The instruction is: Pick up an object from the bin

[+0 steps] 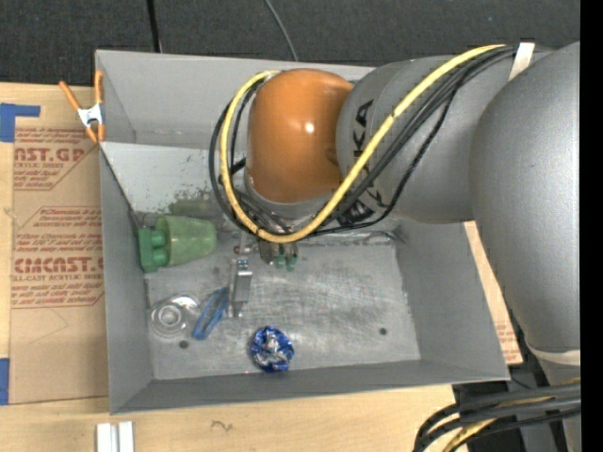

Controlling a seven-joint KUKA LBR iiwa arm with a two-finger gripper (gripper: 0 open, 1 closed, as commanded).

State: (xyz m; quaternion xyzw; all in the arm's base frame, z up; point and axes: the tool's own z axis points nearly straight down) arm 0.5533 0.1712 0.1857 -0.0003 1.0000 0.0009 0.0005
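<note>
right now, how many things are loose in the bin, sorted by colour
green: 1, the cup lying on its side
clear: 1, the round lid
blue: 1, the slim tool
blue and white: 1, the ball
total: 4

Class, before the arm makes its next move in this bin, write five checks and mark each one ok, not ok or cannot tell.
1. Gripper is inside the walls of the bin: ok.
2. A thing lies near it to pick: ok, a slim blue thing is beside it.
3. Gripper holds nothing yet: cannot tell.
4. Green cup, lying on its side, is apart from the gripper: ok.
5. Blue-and-white ball and clear round piece are apart from the gripper: ok.
</note>
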